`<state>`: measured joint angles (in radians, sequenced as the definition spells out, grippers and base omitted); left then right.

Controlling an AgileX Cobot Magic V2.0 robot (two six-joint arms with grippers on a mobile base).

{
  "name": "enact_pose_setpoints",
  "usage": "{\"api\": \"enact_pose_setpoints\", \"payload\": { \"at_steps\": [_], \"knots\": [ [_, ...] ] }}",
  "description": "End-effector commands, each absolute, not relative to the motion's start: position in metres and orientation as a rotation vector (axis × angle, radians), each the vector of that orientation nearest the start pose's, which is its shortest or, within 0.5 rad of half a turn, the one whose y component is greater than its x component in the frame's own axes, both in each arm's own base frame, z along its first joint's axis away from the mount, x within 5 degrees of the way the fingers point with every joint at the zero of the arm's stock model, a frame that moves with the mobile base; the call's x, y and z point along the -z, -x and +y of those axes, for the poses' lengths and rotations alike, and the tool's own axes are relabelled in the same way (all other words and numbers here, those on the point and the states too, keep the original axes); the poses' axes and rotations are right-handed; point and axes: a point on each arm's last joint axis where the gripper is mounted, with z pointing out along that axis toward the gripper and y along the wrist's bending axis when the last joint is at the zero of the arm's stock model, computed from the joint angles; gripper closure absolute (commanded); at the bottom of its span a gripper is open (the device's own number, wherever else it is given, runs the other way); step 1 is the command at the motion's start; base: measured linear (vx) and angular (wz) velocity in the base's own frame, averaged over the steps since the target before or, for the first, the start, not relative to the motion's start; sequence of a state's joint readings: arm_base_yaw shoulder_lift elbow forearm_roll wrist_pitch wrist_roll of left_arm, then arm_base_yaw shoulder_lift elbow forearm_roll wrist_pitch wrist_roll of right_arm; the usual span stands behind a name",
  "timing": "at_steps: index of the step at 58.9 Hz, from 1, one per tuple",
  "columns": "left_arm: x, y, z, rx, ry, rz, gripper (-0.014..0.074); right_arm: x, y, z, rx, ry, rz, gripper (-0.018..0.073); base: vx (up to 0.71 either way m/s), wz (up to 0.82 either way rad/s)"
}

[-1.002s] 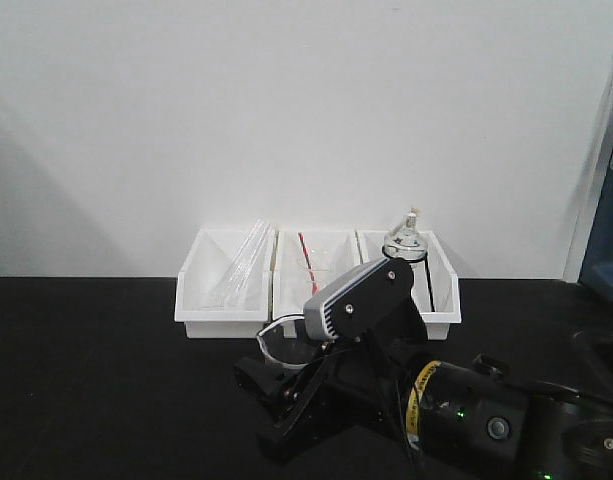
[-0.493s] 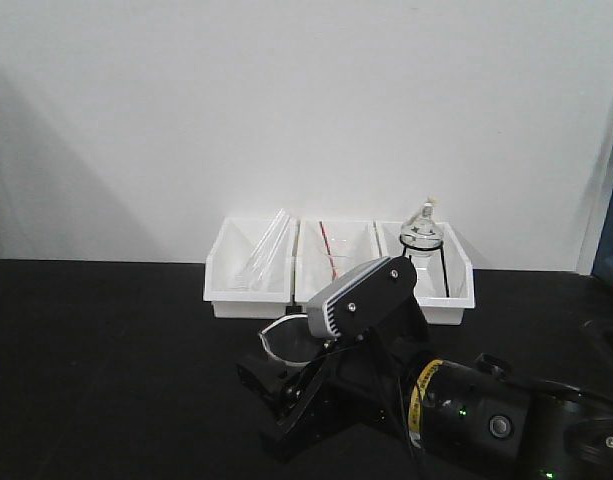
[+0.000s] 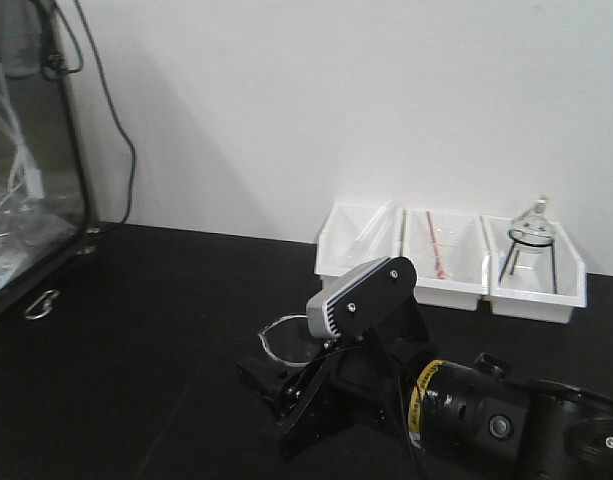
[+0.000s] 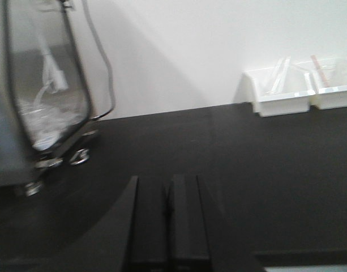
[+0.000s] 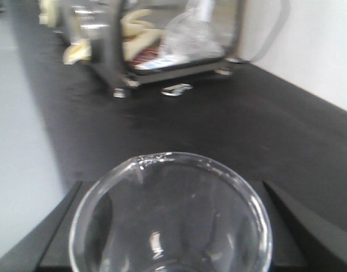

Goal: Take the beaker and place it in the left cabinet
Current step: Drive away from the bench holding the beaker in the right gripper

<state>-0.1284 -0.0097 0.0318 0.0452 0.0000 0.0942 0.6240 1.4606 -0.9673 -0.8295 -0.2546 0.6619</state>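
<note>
The beaker (image 3: 286, 338) is a small clear glass one. My right gripper (image 3: 286, 365) is shut on it and holds it above the black tabletop (image 3: 166, 300). In the right wrist view the beaker (image 5: 170, 221) fills the lower frame, rim and spout towards the camera, with a dark finger on each side of my right gripper (image 5: 173, 229). My left gripper (image 4: 168, 182) is shut with nothing in it, low over the black top. I see no grey shelved left cabinet; a pale grey surface (image 5: 17, 141) fills the left edge of the right wrist view, and I cannot tell what it is.
A black-framed glass case (image 3: 26, 170) with clutter inside stands at the far left, a cable (image 3: 106, 100) hanging beside it. Three white bins (image 3: 451, 265) sit against the wall at right; the rightmost holds a round flask on a tripod (image 3: 531, 235).
The front view has swung left: the bins slid to the right of the frame and the glass case came into view. The beaker stays in my right gripper.
</note>
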Motion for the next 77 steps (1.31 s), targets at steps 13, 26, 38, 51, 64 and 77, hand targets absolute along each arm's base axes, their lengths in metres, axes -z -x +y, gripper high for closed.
{"api": "enact_pose_setpoints", "payload": {
  "at_steps": [13,26,38,51,64,77],
  "knots": [
    [-0.2054,-0.0549,-0.0074,-0.002,-0.189,1.416,0.0595,-0.3355,-0.2552,0.2069,-0.553,0.783,1.531,0.0380,-0.14,0.64],
    [-0.2054,-0.0549,-0.0074,-0.002,-0.189,1.416,0.0595,-0.3355,-0.2552,0.2069,-0.553,0.783,1.531,0.0380,-0.11,0.78],
    [-0.2054,-0.0549,-0.0074,-0.002,-0.189,1.416,0.0595,-0.3355,-0.2553,0.2069,-0.553,0.783,1.531,0.0380,-0.07,0.86],
    [-0.2054,-0.0549,-0.0074,-0.002,-0.189,1.416,0.0595,-0.3355,-0.2553,0.2069,-0.553,0.783,1.531,0.0380,-0.02,0.84],
    [-0.2054,-0.0549,-0.0074,-0.002,-0.189,1.416,0.0595,-0.3355,-0.2553,0.2069,-0.553,0.783,1.531,0.0380,0.05,0.78],
    [-0.2054,-0.0549,-0.0074,-0.002,-0.189,1.416,0.0595,-0.3355,-0.2553,0.2069,-0.553,0.783,1.531,0.0380,0.12,0.68]
  ]
}}
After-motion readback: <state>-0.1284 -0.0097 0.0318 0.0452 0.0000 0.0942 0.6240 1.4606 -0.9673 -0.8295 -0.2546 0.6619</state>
